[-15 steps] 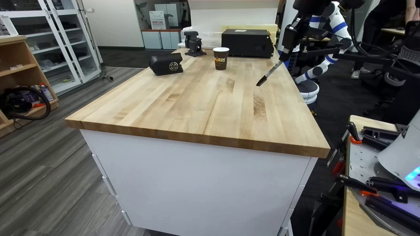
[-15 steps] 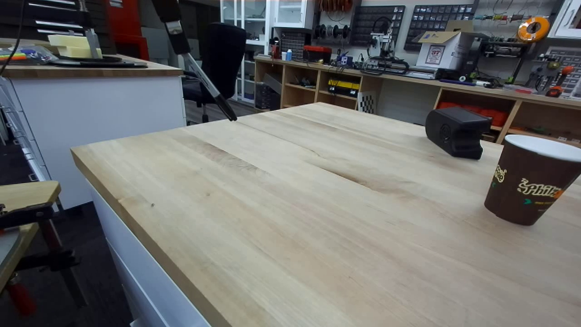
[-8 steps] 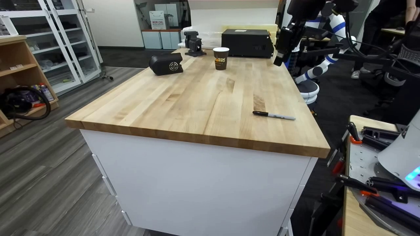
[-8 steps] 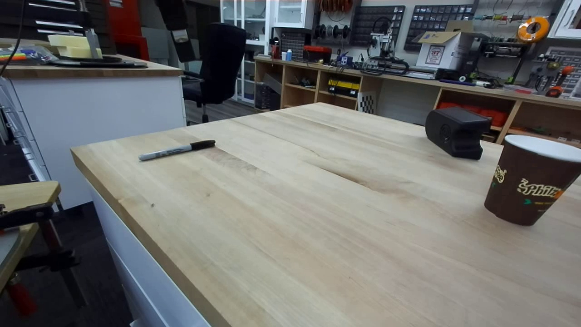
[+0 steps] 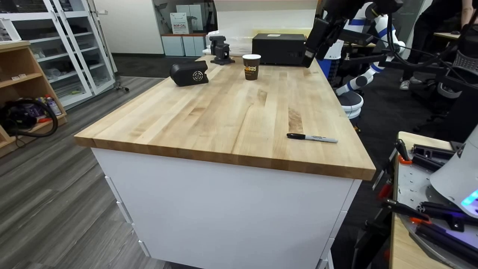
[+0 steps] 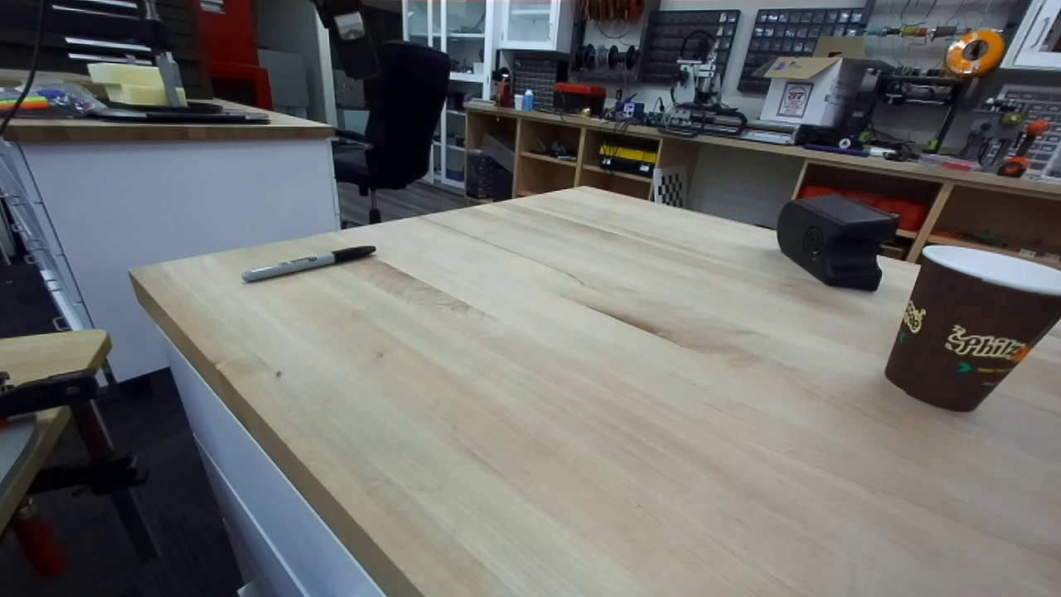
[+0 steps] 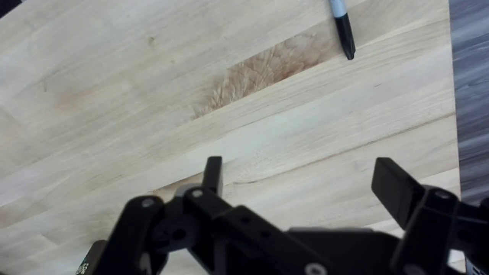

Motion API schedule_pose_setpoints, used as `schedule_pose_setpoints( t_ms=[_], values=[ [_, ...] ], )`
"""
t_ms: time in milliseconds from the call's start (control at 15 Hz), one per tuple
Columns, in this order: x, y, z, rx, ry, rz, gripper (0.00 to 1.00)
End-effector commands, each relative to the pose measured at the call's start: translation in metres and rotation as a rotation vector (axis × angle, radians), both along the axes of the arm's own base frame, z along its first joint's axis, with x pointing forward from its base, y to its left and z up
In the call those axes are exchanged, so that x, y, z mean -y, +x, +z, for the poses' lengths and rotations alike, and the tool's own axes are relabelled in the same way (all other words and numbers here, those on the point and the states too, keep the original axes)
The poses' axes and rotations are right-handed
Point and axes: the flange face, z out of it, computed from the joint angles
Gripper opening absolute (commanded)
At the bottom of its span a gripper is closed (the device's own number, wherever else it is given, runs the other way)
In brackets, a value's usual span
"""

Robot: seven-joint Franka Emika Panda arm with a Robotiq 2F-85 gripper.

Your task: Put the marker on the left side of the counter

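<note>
The marker (image 5: 312, 138), grey-white with a black cap, lies flat on the wooden counter (image 5: 209, 123). In an exterior view it rests by the near right corner, cap pointing left; in an exterior view the marker (image 6: 308, 264) is near the counter's (image 6: 580, 373) left corner. At the top of the wrist view, only the marker's (image 7: 345, 32) cap end and part of its barrel show. My gripper (image 7: 300, 164) is wide open with bare wood visible between its fingers. It hangs above the counter, well apart from the marker, as the gripper (image 5: 308, 62) in an exterior view shows.
A dark paper cup (image 5: 251, 71) stands on the counter near a black case (image 5: 189, 73). Farther back are a black vise-like device (image 5: 220, 50) and a large black box (image 5: 280, 50). The cup (image 6: 966, 340) is close to the camera in an exterior view.
A second ago the gripper held the marker tilted, cap downward. It let go, the marker dropped flat and then shifted slightly toward the near edge. The gripper opened and drifted left and upward.
</note>
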Motion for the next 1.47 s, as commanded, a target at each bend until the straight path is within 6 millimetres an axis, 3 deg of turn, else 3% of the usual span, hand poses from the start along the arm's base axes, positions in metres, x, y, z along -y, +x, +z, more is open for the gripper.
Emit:
schedule_pose_setpoints(
  t_ms=[0, 400, 467, 733, 1400],
  values=[
    [0.003, -0.004, 0.010, 0.087, -0.055, -0.031, 1.00],
    [0.030, -0.026, 0.030, 0.150, -0.094, -0.076, 1.00],
    [0.021, -0.006, 0.023, 0.110, -0.074, -0.050, 1.00],
    [0.026, -0.019, 0.030, 0.139, -0.079, -0.061, 1.00],
    [0.026, -0.020, 0.028, 0.136, -0.080, -0.061, 1.00]
  ],
)
